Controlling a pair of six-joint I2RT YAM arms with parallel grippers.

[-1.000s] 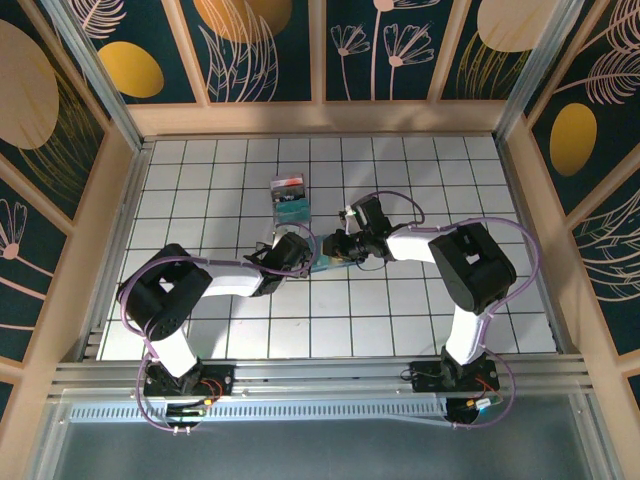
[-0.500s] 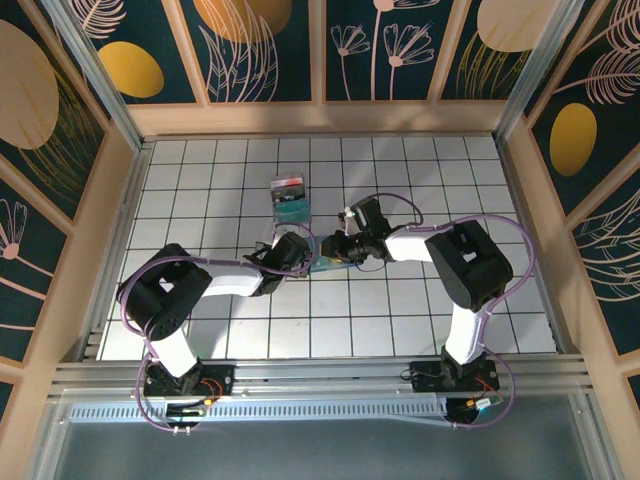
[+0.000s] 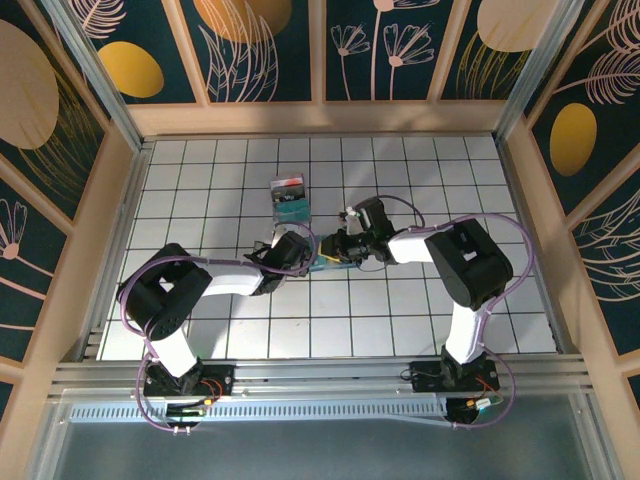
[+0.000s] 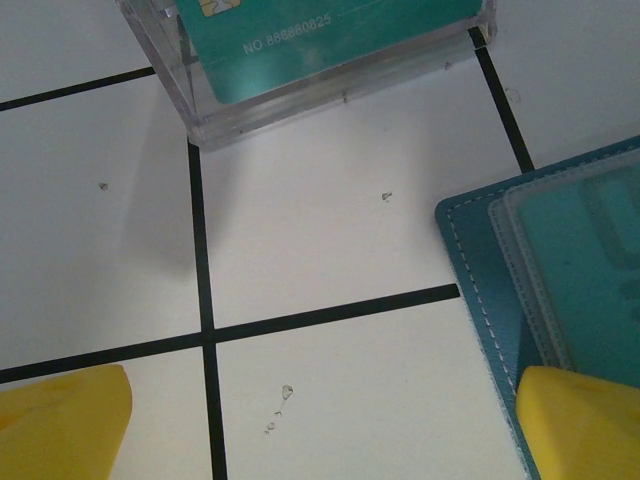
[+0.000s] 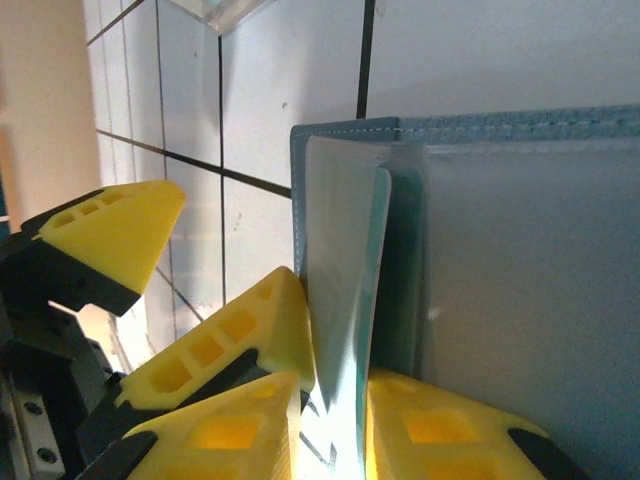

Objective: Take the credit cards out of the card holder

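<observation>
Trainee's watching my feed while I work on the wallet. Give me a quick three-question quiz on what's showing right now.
1. True or false: the left gripper stands open, holding nothing.
2. The right gripper pinches: A) a loose red card; B) a clear inner leaf of the card holder; C) nothing.
3. In the left wrist view, what colour is the card inside the clear box?
Key: 1 true; 2 B; 3 teal.

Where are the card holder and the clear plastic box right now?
card holder (image 4: 560,270), left wrist view, on its clear card pocket.
clear plastic box (image 4: 300,95), left wrist view, on its near clear wall.
</observation>
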